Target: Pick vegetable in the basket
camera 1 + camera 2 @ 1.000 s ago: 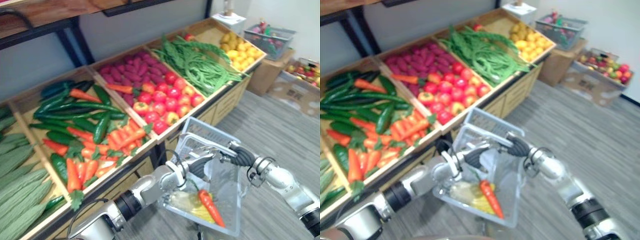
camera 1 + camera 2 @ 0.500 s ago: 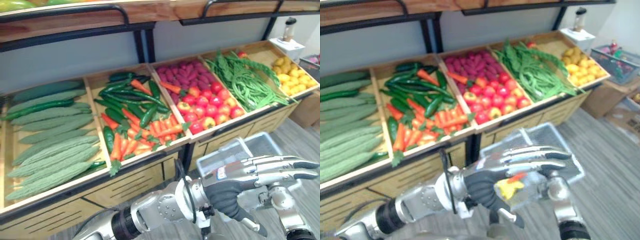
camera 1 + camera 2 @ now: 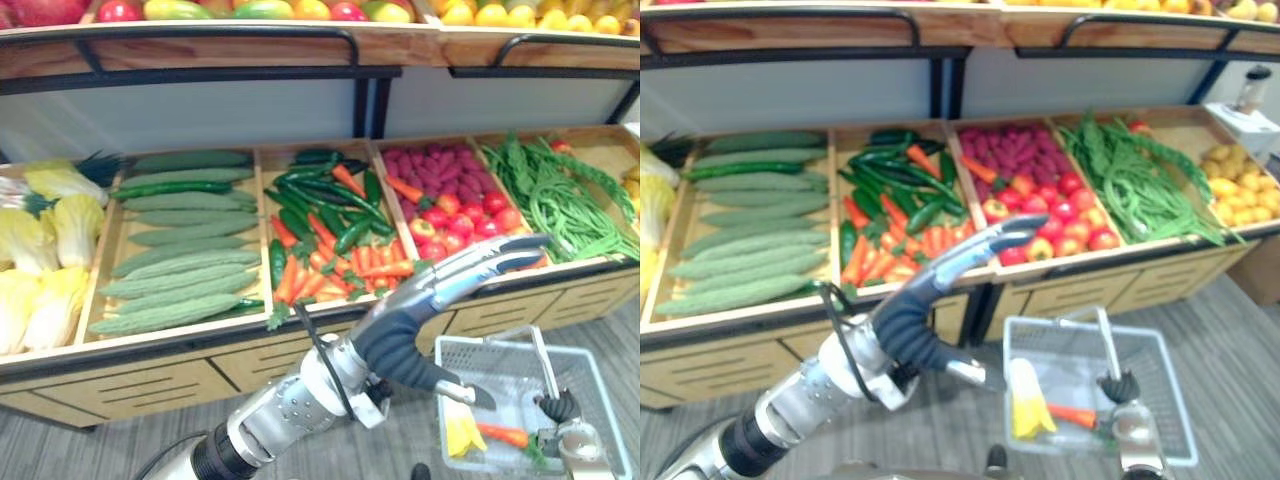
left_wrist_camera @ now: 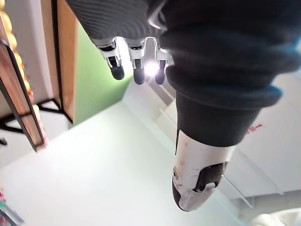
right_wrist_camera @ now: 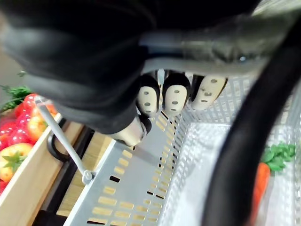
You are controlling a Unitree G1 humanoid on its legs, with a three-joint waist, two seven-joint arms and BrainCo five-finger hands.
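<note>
At 5 o'clock in the head view, nearest the robot, a light grey plastic basket (image 3: 480, 358) hangs from the right hand (image 3: 560, 405). That hand's fingers (image 5: 174, 96) are curled tight round the basket's handle (image 3: 1106, 343).

Inside the basket lies an orange carrot (image 3: 503, 435) with a green top. Just beside it, toward 9 o'clock, is a yellow vegetable (image 3: 458, 435).

The left hand (image 3: 440, 300) reaches from 7 o'clock toward 2 o'clock, its fingers straight and close together, holding nothing.

Beyond it stands a wooden produce stand (image 3: 150, 345) with these bins:
- At 9 o'clock: pale cabbages (image 3: 40, 250), then long green gourds (image 3: 175, 265).
- At the centre: carrots (image 3: 340, 275) with dark green cucumbers (image 3: 320, 190).
- At 2 o'clock: tomatoes (image 3: 460, 215) in front of purple sweet potatoes (image 3: 440, 165).
- At 3 o'clock: green beans (image 3: 560, 200).

Farthest, at 12 o'clock, an upper shelf carries fruit (image 3: 250, 10).
</note>
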